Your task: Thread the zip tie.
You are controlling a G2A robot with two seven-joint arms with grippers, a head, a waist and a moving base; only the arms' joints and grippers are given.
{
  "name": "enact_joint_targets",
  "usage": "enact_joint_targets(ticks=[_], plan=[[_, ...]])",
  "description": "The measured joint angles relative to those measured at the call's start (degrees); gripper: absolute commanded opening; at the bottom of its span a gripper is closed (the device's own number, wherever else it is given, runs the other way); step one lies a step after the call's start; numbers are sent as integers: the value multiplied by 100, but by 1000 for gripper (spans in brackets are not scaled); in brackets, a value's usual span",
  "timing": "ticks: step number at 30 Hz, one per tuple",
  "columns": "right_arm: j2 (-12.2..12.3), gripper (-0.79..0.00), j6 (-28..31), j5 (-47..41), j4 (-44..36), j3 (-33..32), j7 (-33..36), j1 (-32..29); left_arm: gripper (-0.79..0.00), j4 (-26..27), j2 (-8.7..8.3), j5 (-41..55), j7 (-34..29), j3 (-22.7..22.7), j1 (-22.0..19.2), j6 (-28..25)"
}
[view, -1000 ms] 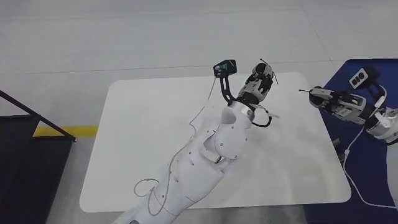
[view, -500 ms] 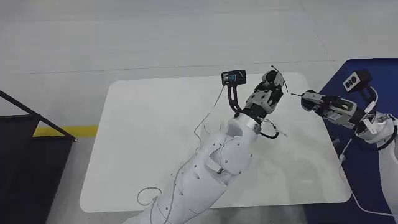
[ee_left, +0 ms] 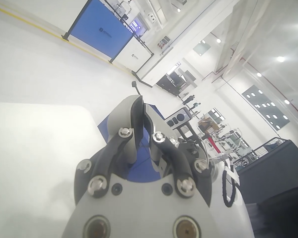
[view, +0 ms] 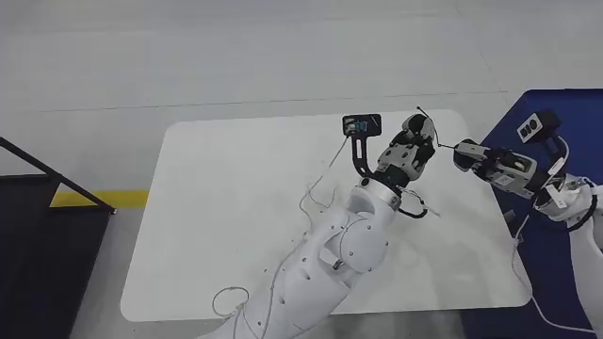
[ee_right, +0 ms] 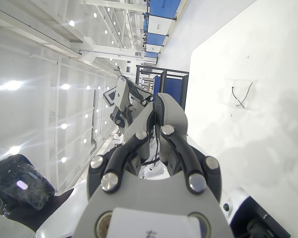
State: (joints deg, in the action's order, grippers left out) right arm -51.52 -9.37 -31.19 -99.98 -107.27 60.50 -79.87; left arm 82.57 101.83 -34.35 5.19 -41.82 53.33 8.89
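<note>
Zip tie (ee_left: 134, 83) was clamped in closed jaws of left gripper (view: 421, 130), head poking out, over far right corner of surface (view: 236, 207) | thin black strip (view: 448, 146) was pinched in closed jaws of right gripper (view: 459, 153), pointed at left gripper, near it

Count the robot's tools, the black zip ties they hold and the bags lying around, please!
Tools: 2, the left tool and the right tool.
Zip ties held: 2, the left zip tie and the right zip tie.
Clear bag: 1.
Total: 5.
</note>
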Motion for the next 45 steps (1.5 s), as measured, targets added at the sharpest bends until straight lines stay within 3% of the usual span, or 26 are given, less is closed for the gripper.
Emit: enact_joint_targets(ticks=[13, 45], plan=[[0, -785, 0, 1, 0, 1, 1, 0, -785, 251, 26, -215, 94, -102, 272, -313], [0, -785, 0, 1, 0, 1, 1, 0, -785, -225, 262, -716, 248, -145, 183, -206]])
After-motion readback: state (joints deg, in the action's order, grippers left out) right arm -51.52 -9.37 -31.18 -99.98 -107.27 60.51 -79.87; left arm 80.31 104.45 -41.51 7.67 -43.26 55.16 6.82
